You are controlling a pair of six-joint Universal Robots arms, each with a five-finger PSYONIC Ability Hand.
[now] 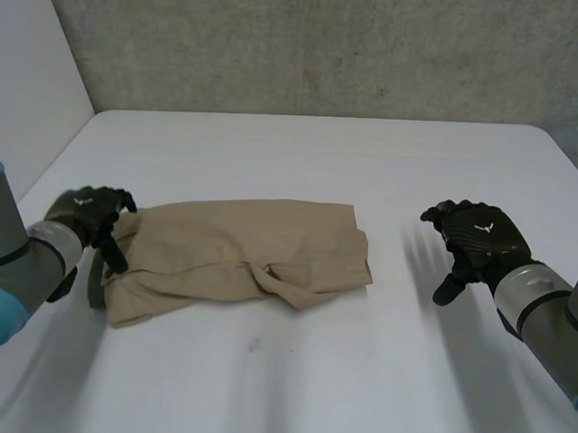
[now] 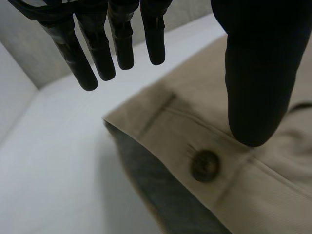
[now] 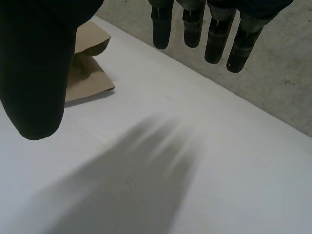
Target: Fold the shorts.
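The tan shorts (image 1: 244, 248) lie flat on the white counter (image 1: 321, 151), a little toward the robot's left of the middle. They are laid lengthwise across it, with the waistband end toward the left arm and the other end toward the right arm. A loose flap of cloth is creased along the near edge, about midway along the garment.

The left hand (image 1: 88, 213) sits at the waistband end, over the far corner there. Seen from its own wrist, its fingers (image 2: 119, 44) hang straight and spread above the bare counter just beyond the cloth's edge, with nothing between them. The thumb (image 2: 256, 83) points down over the waistband (image 2: 168, 114), its tip just beside a dark button (image 2: 204, 165); I cannot tell whether the tip touches the fabric. That hand is released, grasping nothing. The waistband's edge gapes a little there, showing a grey lining (image 2: 156, 190) inside.

The right hand (image 1: 475, 242) hovers over bare counter, well apart from the shorts and off their far end. Its fingers (image 3: 217, 39) are straight and relaxed, with the thumb held apart from them, and the hand is empty. From its wrist, a corner of the shorts lies just past the thumb. A grey concrete wall (image 1: 325, 45) runs behind the counter
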